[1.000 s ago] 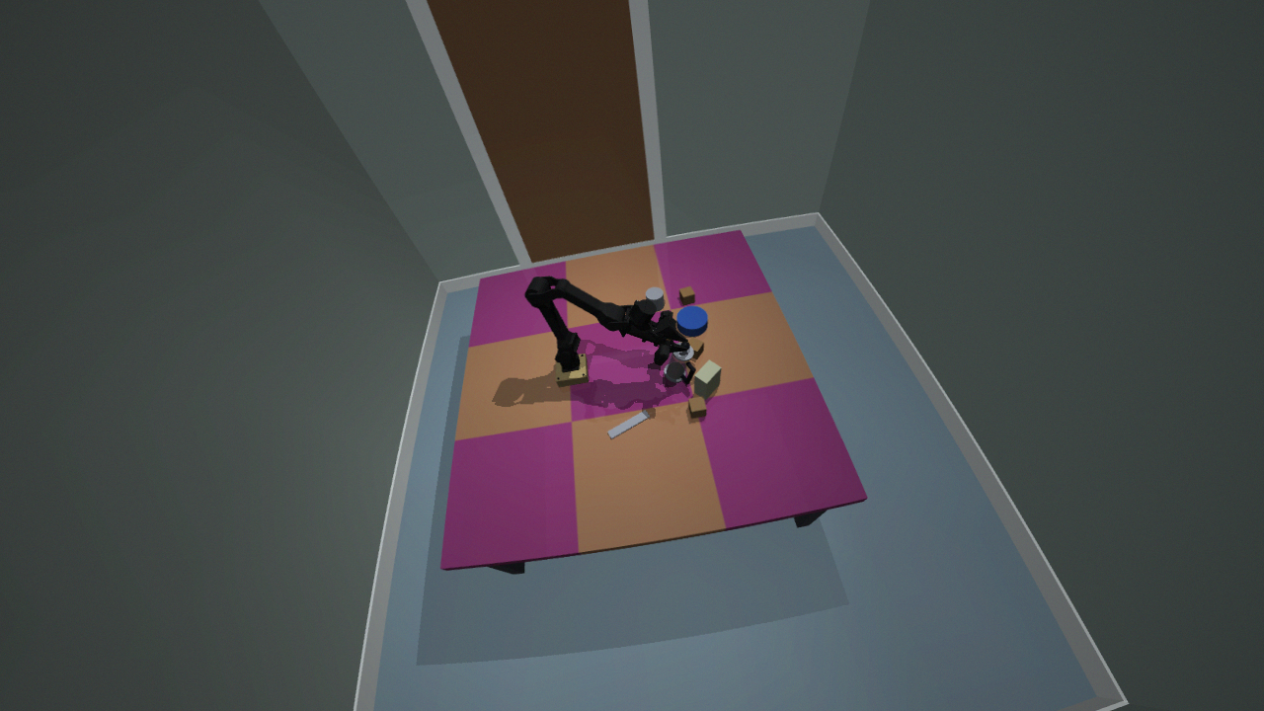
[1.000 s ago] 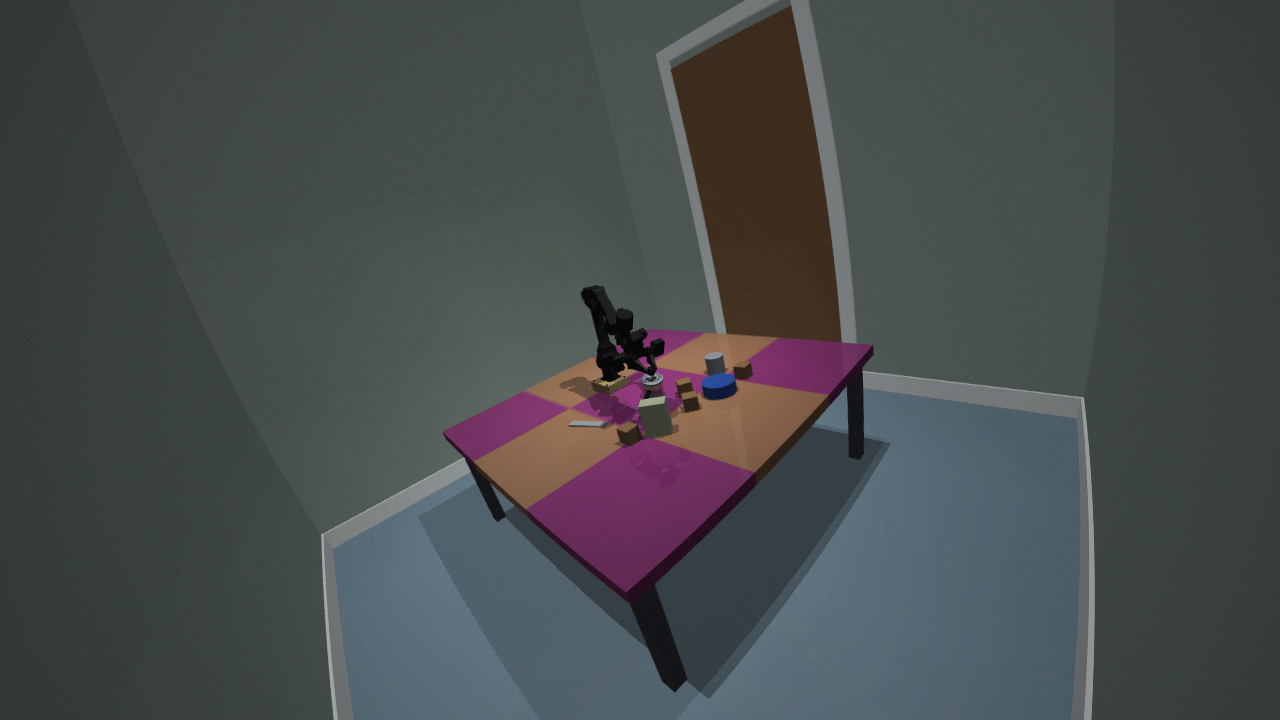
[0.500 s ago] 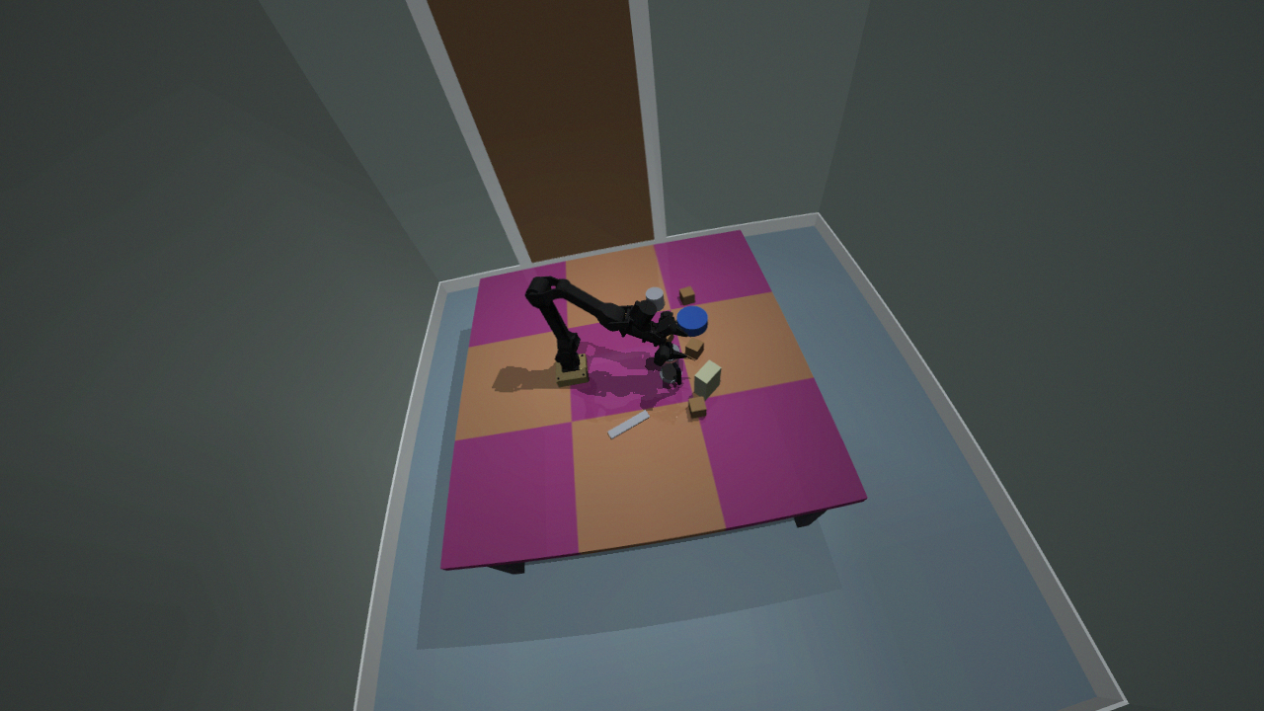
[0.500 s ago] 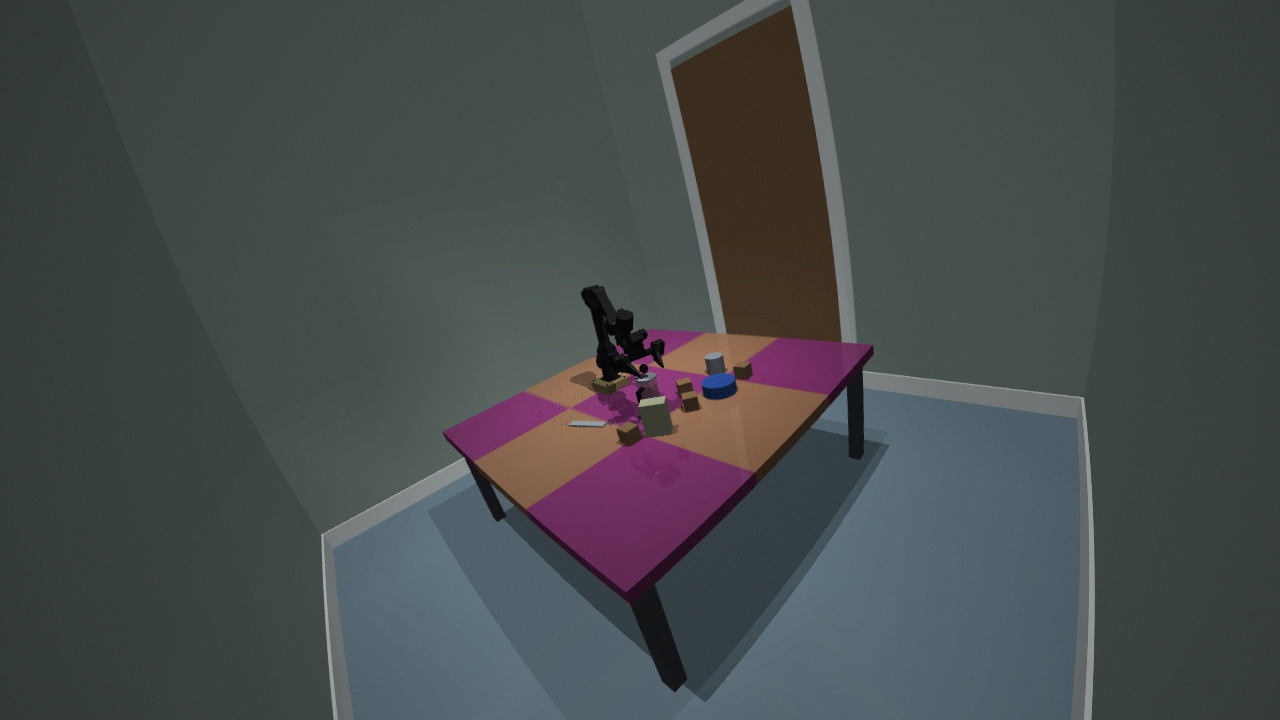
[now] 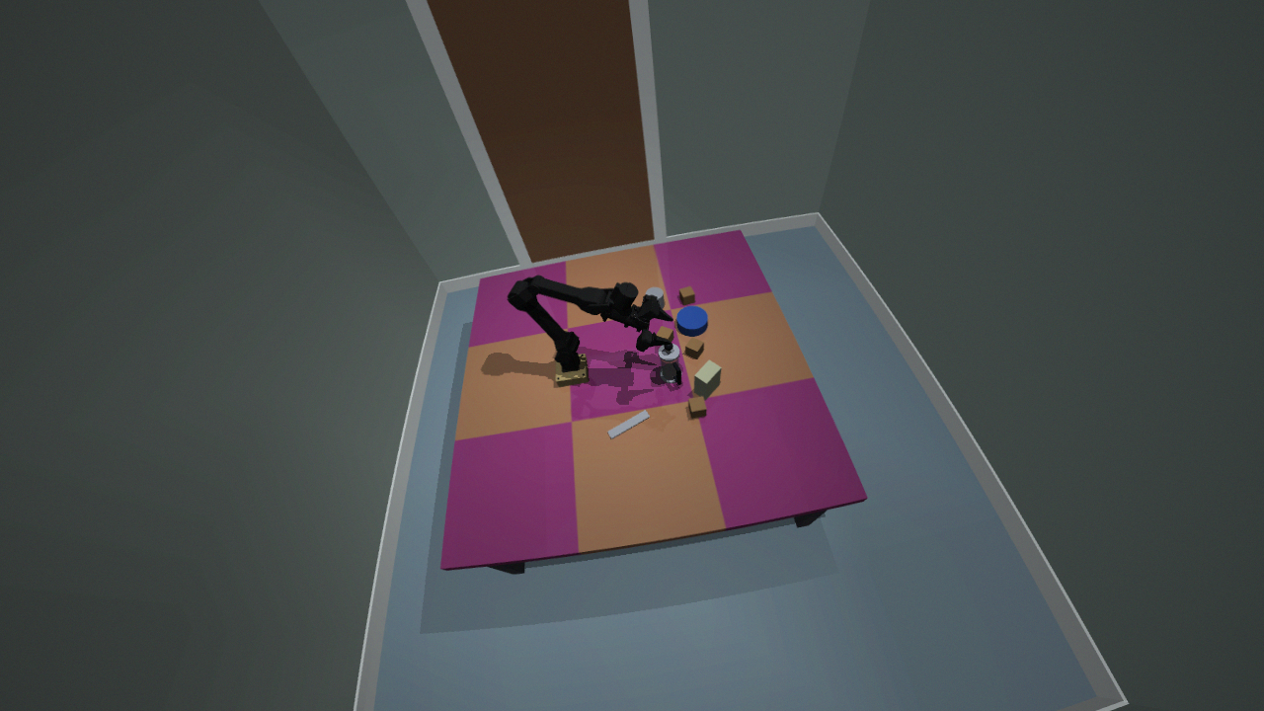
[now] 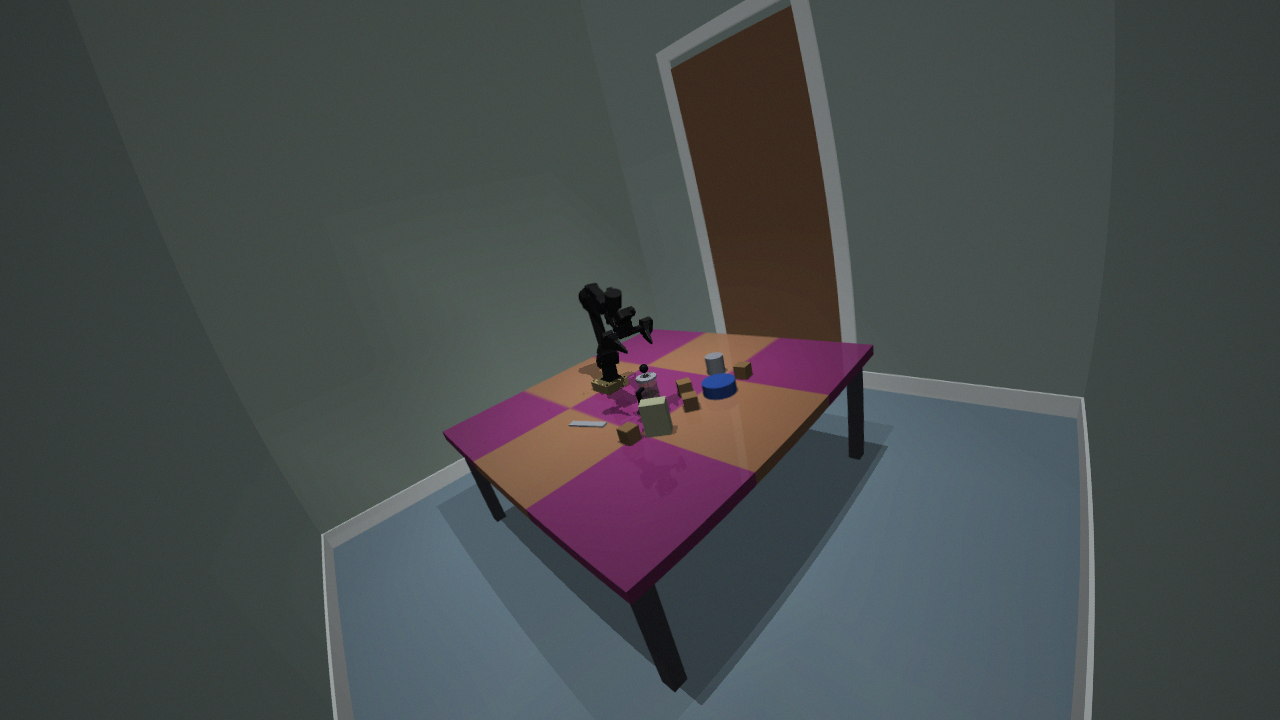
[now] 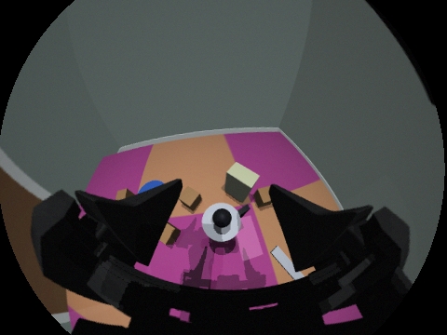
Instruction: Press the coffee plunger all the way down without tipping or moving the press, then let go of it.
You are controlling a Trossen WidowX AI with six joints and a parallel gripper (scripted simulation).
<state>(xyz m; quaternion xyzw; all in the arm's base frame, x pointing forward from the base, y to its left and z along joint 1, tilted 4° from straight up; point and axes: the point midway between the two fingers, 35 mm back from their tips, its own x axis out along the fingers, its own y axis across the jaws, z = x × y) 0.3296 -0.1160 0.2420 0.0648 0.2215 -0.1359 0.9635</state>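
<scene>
Grey walls, a brown door and a blue-grey floor surround the table, w/ its magenta and orange checker top.

Coffee press stands upright near the table's middle, on the centre magenta square. In the wrist view it sits below the gap btwn the two black fingers, its black plunger knob over the pale round lid, no finger touching it. Exterior view shows the knob close over the lid.

Gripper hangs above the press, apart from it, jaws spread wide w/ nothing btwn them. Arm reaches from its tan base on the table's far-left part, elbow up, wrist pointing down toward the press.

Just beside the press, on its right in the top view, stands a cream block; a small brown cube lies near that block. Two more brown cubes sit btwn the press and a blue disc. Farther back are a grey cylinder and another brown cube. A flat grey bar lies toward the table's front, well apart from the press.
</scene>
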